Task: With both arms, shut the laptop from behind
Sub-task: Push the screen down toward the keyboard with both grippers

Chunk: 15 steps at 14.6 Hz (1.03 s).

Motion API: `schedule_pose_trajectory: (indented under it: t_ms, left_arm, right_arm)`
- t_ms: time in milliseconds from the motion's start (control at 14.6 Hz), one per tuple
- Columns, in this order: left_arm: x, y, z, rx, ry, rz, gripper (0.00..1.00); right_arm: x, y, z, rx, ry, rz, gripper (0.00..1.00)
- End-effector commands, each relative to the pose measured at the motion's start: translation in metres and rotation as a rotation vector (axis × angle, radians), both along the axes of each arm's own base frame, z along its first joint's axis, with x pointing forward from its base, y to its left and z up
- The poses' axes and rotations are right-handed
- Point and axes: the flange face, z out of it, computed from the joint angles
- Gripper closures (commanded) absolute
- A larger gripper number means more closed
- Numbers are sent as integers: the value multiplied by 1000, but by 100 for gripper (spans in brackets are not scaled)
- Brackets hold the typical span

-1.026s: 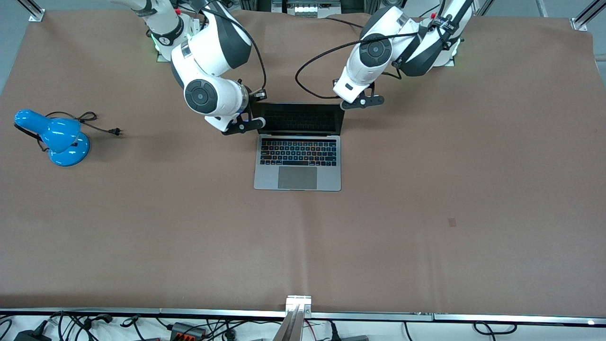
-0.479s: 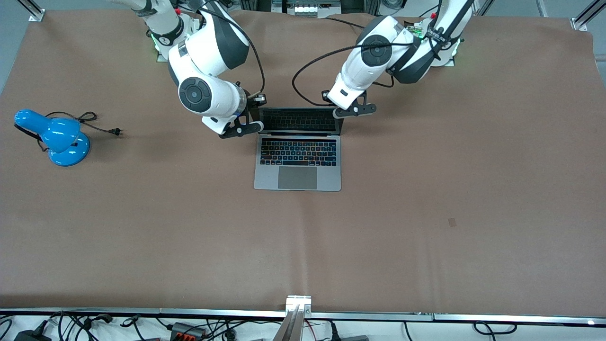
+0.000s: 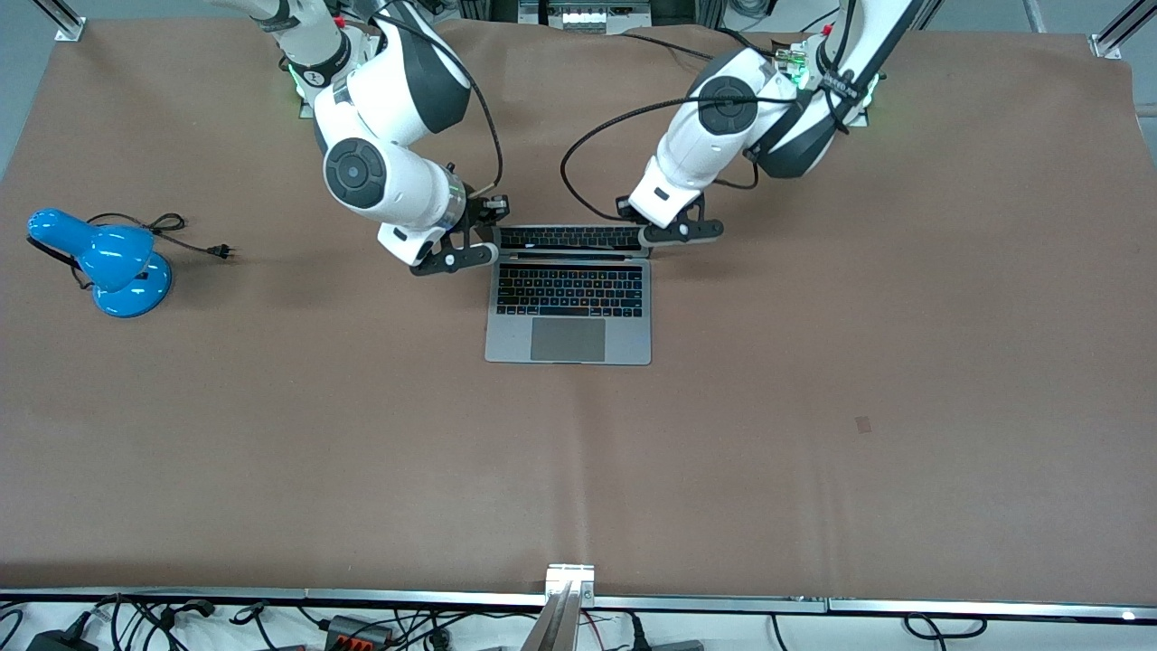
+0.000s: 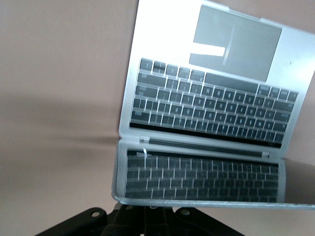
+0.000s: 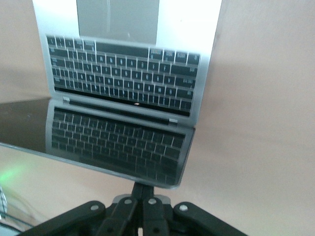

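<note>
The laptop (image 3: 569,306) lies mid-table on the matte brown cloth (image 3: 813,362); its slim silver-grey base carries black keys and a smooth grey trackpad; the glossy black screen, standing nearly upright, mirrors the keyboard. The left gripper (image 3: 680,232) sits at the lid's top corner toward the left arm's end; the right gripper (image 3: 452,259) at the other corner; both are closed. A shiny blue lamp (image 3: 104,262) stands toward the right arm's end.

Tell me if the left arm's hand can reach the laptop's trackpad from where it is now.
Probably not directly. The left hand sits at the top edge of the laptop's screen, which stands between it and the trackpad; it would have to lift over the lid first.
</note>
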Motion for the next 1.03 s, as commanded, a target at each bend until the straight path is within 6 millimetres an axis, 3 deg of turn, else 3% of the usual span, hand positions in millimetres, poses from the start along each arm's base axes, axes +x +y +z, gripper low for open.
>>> schedule_pose_trajectory:
  t_ms: [0,342,753,958]
  left_arm:
    - [32,-4,-13,-31,15,24,100]
    - [63,-7,-29,-27,-23,-25,100]
    - [84,-9,-44,-48,-16,-24,100]
    - [94,-6,-66,-35,-99,-80,100]
  right_arm:
    - [19,-13,5,17,-53,-56,100]
    - [36,-20,-18,19,-97,-100,100]
    - [82,-21,-67,-11,-125,-131,100]
    - [97,-15,-96,-24,-116,-132,100]
